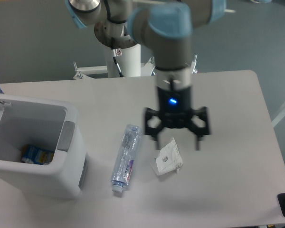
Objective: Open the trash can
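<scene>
Trash can (35, 156) stands open, lid up. Gripper (176, 137) hovers above the crumpled wrapper (168, 159), fingers spread, empty. Retreat clear; avoid bumping the lid.

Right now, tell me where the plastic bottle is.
The plastic bottle lies on the table, between the open trash can on its left and the crumpled wrapper.
</scene>
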Robot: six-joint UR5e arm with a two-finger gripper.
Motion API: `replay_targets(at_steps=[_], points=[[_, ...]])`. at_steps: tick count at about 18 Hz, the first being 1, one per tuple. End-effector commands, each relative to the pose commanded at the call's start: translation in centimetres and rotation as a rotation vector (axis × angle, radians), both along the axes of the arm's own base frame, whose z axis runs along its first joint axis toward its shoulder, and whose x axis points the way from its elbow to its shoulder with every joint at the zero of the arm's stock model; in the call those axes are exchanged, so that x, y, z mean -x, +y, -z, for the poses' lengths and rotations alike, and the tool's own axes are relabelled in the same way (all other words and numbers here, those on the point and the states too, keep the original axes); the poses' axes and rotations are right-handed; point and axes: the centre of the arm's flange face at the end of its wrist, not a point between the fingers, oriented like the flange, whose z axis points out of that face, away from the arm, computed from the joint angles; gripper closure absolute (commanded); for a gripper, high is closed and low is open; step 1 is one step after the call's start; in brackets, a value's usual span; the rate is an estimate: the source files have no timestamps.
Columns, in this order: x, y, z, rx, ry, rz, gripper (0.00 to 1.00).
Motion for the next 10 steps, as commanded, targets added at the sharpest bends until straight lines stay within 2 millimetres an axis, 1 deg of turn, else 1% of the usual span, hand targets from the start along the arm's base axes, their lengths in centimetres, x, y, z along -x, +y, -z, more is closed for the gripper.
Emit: replay_targets(at_steps=[1, 2, 3, 5, 7, 8, 10], points=[[1.1, -1.3, 0.5, 0.002, -0.007, -0.022, 0.0], [2.1, -2.1, 1.4, 0.012, -0.017, -0.029, 0.0], [3.2, -2.6, 2.7, 0.026, -0.032, -0.018, 0.0], [5.3, -3.9, 4.8, 0.058, -0.043, 0.012, 0.0], [6.4, -4.4, 5.8, 0.077, -0.046, 0.037, 0.0], [6.5, -4.7, 6.2, 0.084, -0.049, 0.042, 0.0], [6.5, -4.6, 7.1, 0.099, -0.058, 0.059, 0.0]])
